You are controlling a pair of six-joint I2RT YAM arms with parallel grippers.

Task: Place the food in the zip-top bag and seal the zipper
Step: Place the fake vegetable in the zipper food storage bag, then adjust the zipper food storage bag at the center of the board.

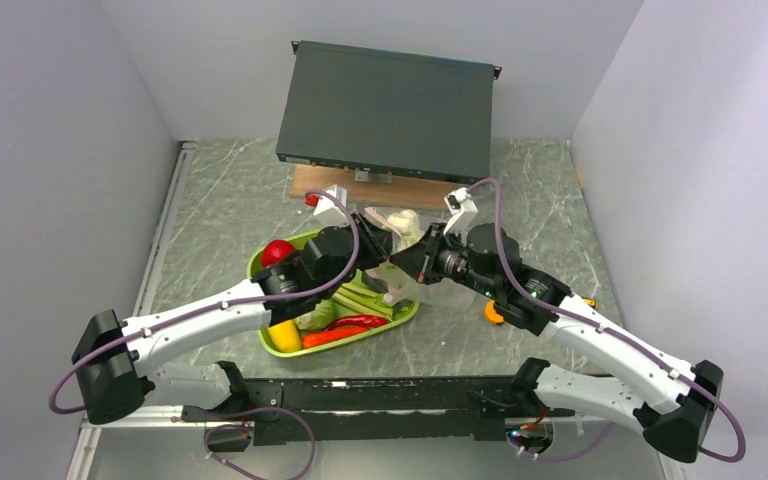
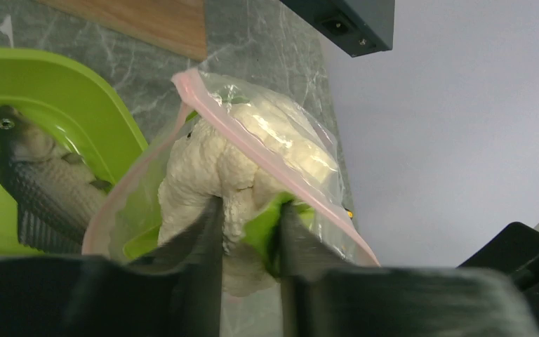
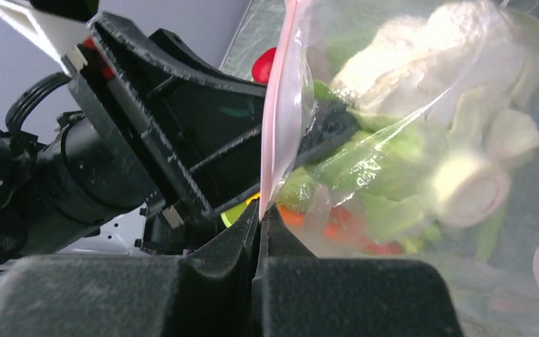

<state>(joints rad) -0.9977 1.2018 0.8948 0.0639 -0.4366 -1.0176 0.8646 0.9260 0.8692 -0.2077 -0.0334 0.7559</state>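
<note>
The worktop (image 1: 230, 200) is grey-green stone with thin white lines in it. Plain pale walls (image 1: 60, 120) stand on the left, at the back and on the right. At the back a wooden board (image 1: 315, 183) lies on the worktop. A flat dark box (image 1: 390, 105) sits tilted over it. A black rail (image 1: 360, 395) runs along the near edge, and the two arms stand on it.

A lime-green tray (image 2: 77, 91) lies left of the middle. In it are a red tomato (image 1: 277, 252), a yellow fruit (image 1: 284, 337), a red chilli (image 1: 345, 328), some green stalks (image 1: 365, 298) and a grey fish (image 2: 42, 189).

The zip-top bag (image 2: 309, 140) sits in the middle of the worktop, just beside the tray on its right. Its mouth is open and faces the left arm. The zipper (image 2: 253, 144) is a thin pink strip along that mouth.

The left gripper (image 2: 249, 210) reaches into the mouth of the bag. It is narrow and pinches the white cauliflower (image 2: 203, 168) by a green leaf. The cauliflower is wholly inside the bag.

The right gripper (image 3: 261, 214) is closed tight on the pink edge of the bag and holds it up.

A small orange thing (image 1: 493, 312) lies on the worktop by the right arm.
</note>
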